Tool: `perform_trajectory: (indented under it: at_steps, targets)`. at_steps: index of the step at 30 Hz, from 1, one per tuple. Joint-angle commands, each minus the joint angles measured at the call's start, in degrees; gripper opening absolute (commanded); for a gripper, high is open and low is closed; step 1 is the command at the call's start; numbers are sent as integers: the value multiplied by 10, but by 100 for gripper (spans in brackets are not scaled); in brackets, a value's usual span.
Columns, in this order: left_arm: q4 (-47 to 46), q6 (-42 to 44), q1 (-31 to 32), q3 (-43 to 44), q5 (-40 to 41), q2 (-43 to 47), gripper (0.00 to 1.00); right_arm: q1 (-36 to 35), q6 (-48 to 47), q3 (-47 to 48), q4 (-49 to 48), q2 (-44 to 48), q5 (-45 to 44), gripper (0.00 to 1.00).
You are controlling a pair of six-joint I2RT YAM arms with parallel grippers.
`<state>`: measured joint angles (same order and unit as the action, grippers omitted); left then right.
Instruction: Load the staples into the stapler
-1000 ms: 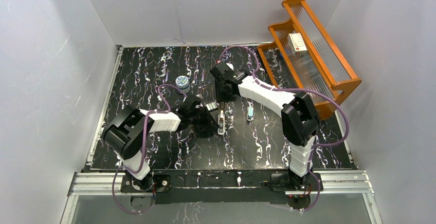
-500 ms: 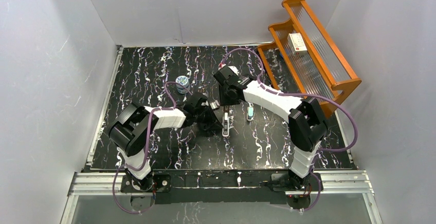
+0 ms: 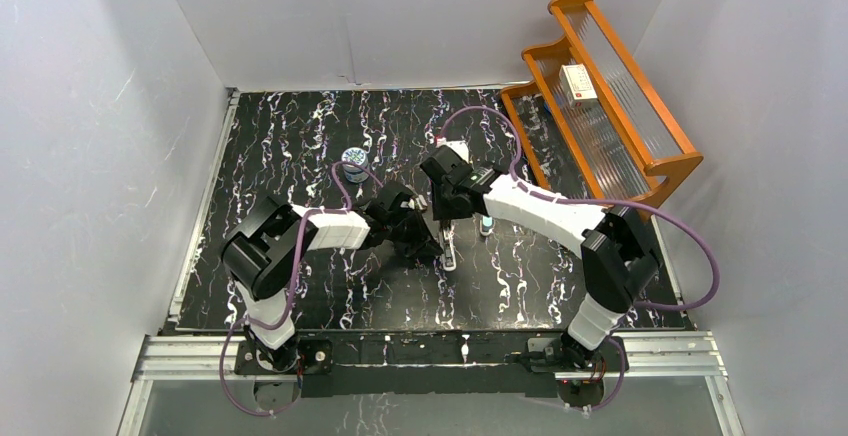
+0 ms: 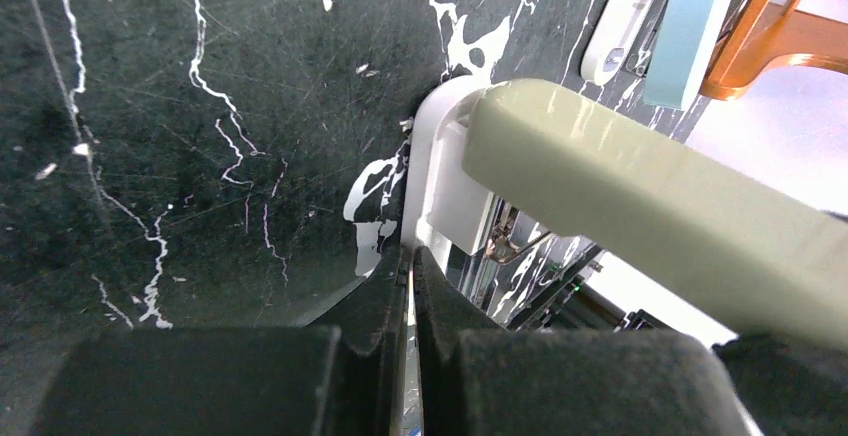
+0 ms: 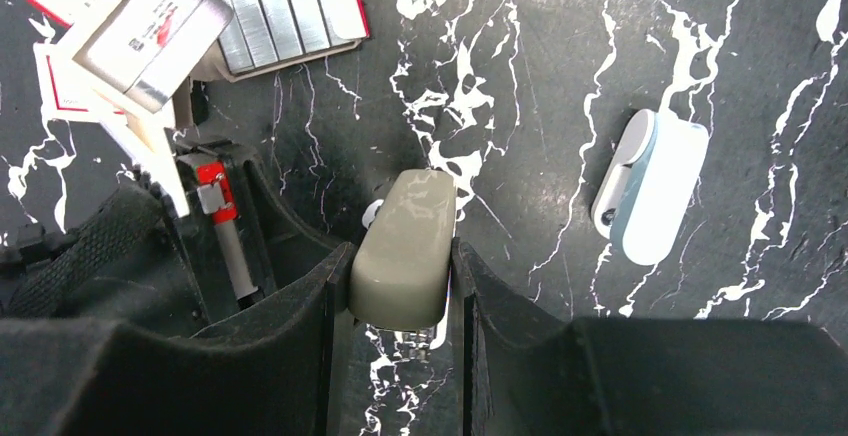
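Note:
The cream-beige stapler point(image 5: 402, 256) lies on the black marbled table point(image 3: 300, 146), its lid raised off the white base point(image 4: 440, 191). My right gripper point(image 5: 400, 248) is shut on the lid's end from above. My left gripper point(image 4: 410, 256) is shut, its tips against the white base with a thin edge pinched between them. In the top view both grippers meet at the stapler point(image 3: 449, 254), the left point(image 3: 425, 241) and the right point(image 3: 447, 211). The grey tray of staples point(image 5: 285, 18) and its red-and-white sleeve point(image 5: 150, 26) lie just behind the grippers.
A light blue stapler point(image 5: 650, 191) lies right of the cream one, also in the top view point(image 3: 487, 223). A round blue-and-white tin point(image 3: 352, 159) stands at the back left. An orange wooden rack point(image 3: 600, 126) with a white box point(image 3: 578, 81) stands at the right.
Both grippers and the stapler have moved together to the right and toward the near edge. Both arms have swung that way.

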<state>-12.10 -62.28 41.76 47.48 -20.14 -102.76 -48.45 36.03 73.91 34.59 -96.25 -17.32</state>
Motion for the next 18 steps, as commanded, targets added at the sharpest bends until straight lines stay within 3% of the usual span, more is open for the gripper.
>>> perform_trajectory:
  at_steps: [1, 18]
  targets:
    - [17, -5, 25, -10, 11, -47, 0, -41, 78, -32, 36, 11, 93, 26]
    - [20, -14, 25, 5, 6, -59, 4, -80, 116, -84, 71, 47, 88, 25]
